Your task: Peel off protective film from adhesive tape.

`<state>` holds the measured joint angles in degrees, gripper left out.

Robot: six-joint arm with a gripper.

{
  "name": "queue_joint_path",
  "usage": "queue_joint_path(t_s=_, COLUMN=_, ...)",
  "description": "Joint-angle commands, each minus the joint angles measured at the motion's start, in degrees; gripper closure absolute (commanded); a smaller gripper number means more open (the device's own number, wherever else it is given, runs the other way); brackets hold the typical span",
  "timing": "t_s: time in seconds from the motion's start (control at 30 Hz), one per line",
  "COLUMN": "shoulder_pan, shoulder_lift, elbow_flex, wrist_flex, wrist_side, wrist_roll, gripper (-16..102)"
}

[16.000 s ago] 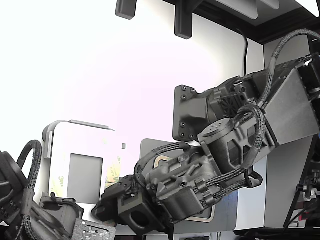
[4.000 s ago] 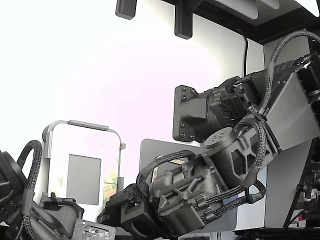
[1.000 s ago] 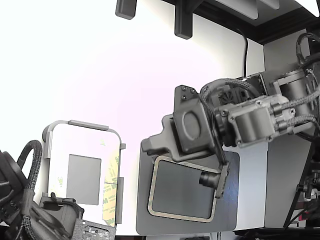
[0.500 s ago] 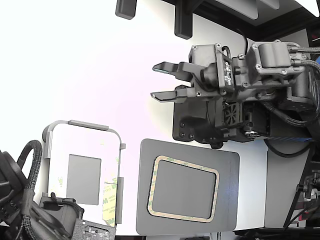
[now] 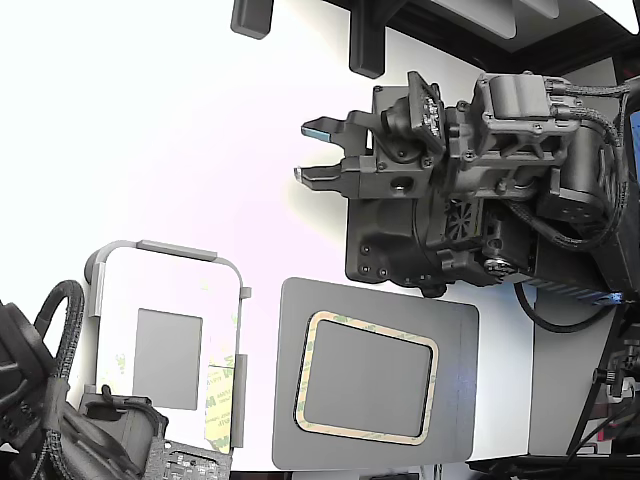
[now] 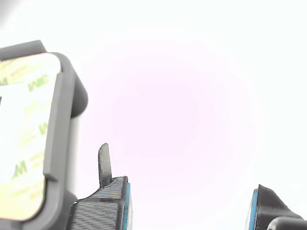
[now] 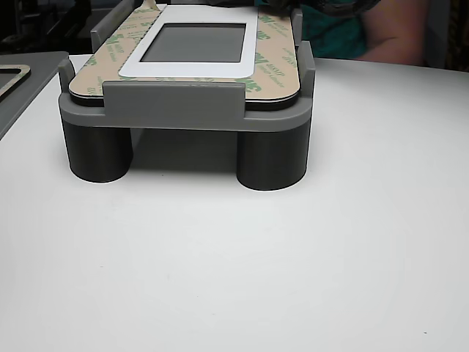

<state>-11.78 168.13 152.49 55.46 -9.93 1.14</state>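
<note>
I've pulled my gripper back, jaws apart and seemingly empty; protective film remains well below me.

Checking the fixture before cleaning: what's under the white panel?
A grey holder on round legs carries the panel. The space beneath is open; only bare table shows there.

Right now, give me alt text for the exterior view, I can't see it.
The arm's tool hangs open and empty above the white table, away from both parts. Lower on the exterior view's left sits a white panel framed by pale printed liner strips in a grey fixture; right of it lies a dark grey plate with a tan ring.
</note>
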Motion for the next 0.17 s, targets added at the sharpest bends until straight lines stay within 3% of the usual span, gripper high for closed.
queue_joint_path(t_s=0.0, shoulder_pan=-0.5, shoulder_lift=1.2, elbow_flex=-1.2, wrist_flex=-0.5, wrist_side=0.4, wrist_roll=0.2, gripper=-14)
queue_joint_path(t_s=0.13, shoulder_pan=-0.5, shoulder_lift=1.2, elbow_flex=-1.2, wrist_flex=-0.5, wrist_side=0.4, wrist_roll=0.2, gripper=-14)
